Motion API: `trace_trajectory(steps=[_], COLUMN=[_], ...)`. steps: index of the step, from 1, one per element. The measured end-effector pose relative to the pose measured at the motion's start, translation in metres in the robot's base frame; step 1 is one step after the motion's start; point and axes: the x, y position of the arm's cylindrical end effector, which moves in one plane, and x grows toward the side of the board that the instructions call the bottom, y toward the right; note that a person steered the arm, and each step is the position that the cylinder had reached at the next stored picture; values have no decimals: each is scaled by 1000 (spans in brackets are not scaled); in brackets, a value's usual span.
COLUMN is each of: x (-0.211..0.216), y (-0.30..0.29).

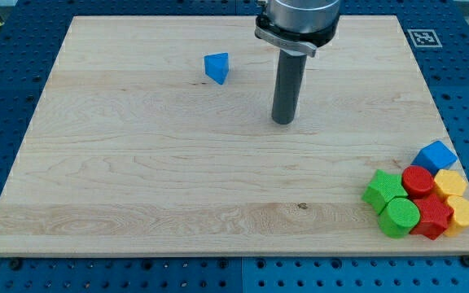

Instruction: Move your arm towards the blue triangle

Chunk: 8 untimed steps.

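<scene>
The blue triangle lies alone on the wooden board near the view's top, left of centre. My tip rests on the board to the right of the blue triangle and a little lower in the view, apart from it. No block touches my tip.
A cluster of blocks sits at the board's bottom right corner: a blue cube, a red cylinder, a green star, a green cylinder, a red star, and yellow blocks. A marker tag is at the top right.
</scene>
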Motion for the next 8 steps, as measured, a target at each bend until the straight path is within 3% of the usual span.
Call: trace_trajectory(steps=[3,8], x=[-8,-46], y=[-65,-100])
